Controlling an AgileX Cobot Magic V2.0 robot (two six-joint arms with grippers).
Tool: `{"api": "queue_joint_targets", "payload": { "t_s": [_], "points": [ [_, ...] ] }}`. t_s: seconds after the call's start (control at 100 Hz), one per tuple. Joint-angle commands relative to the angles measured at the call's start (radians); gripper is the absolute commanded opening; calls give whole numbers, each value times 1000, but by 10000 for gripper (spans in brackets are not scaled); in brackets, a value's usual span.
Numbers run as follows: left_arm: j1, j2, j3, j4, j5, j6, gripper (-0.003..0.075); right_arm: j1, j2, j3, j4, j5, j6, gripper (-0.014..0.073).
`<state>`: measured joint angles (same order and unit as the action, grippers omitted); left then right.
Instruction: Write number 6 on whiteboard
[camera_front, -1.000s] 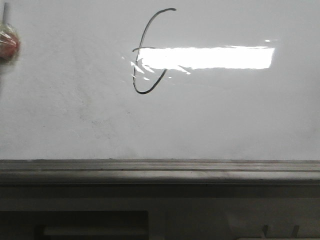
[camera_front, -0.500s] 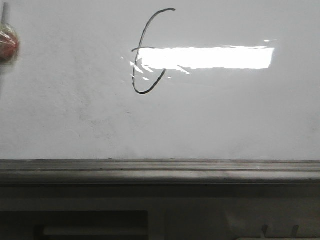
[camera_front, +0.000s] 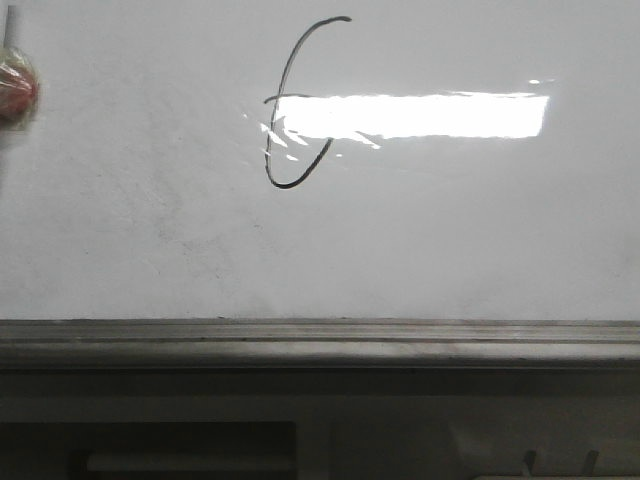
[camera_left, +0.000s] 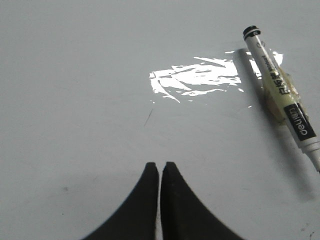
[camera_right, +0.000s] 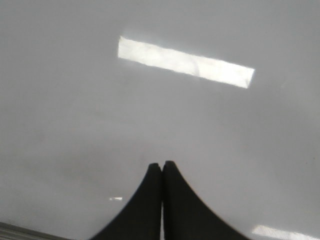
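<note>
The number 6 is a thin black stroke at the upper middle of the whiteboard: a tall curve ending in a loose bottom loop, partly crossed by a bright glare patch. Neither gripper shows in the front view. In the left wrist view my left gripper is shut and empty over a white surface, and a white-and-black marker lies on that surface, well apart from the fingers. In the right wrist view my right gripper is shut and empty over a plain white surface.
A grey metal ledge runs along the board's lower edge. A small red round object sits at the board's left edge. Glare patches show in both wrist views.
</note>
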<state>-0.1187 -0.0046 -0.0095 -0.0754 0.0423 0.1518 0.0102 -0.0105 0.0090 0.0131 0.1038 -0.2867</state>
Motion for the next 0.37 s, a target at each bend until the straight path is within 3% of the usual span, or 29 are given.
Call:
{"api": "queue_joint_targets", "payload": {
  "t_s": [0.0,0.36],
  "points": [
    [-8,-31,50,-4,-68,-10,-20,-8,-18,23,-13,-86,3,-65],
    [-8,-31,50,-4,-68,-10,-20,-8,-18,23,-13,-82,3,-65]
  ]
}}
